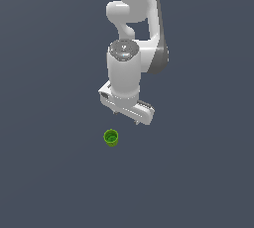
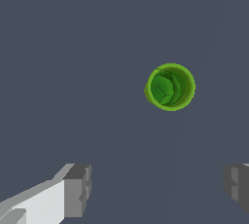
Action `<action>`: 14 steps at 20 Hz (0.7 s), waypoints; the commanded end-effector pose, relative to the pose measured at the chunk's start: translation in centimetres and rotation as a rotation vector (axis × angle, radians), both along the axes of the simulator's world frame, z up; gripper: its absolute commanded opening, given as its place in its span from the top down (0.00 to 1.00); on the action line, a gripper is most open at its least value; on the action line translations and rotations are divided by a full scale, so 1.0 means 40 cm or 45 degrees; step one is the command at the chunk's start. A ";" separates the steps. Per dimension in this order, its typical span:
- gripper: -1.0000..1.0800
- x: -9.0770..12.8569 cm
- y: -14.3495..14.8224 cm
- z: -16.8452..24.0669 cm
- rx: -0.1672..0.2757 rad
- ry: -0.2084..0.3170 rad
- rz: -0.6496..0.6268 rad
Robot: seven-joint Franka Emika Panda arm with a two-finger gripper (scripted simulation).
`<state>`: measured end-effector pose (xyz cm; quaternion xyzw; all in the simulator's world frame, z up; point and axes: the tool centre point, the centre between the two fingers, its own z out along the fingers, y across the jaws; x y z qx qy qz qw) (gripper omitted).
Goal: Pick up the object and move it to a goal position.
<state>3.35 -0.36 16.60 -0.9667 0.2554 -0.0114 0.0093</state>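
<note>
well apart, gripper (image 2: 155,189) spread wide, green cup (image 2: 170,87) upright.

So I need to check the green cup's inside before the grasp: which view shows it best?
The wrist view: the green cup appears large, seen straight down its open mouth. In the exterior view the green cup is tiny, below the open gripper, its interior barely visible.

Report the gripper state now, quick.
Gripper: open, jaws spread wide, holding nothing; the green cup sits apart from it on the surface.
</note>
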 end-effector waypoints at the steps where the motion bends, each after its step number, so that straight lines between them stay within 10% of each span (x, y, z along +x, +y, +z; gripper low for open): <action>1: 0.04 0.009 -0.014 -0.015 0.004 0.005 -0.105; 14: 0.04 0.051 -0.084 -0.093 0.013 0.029 -0.631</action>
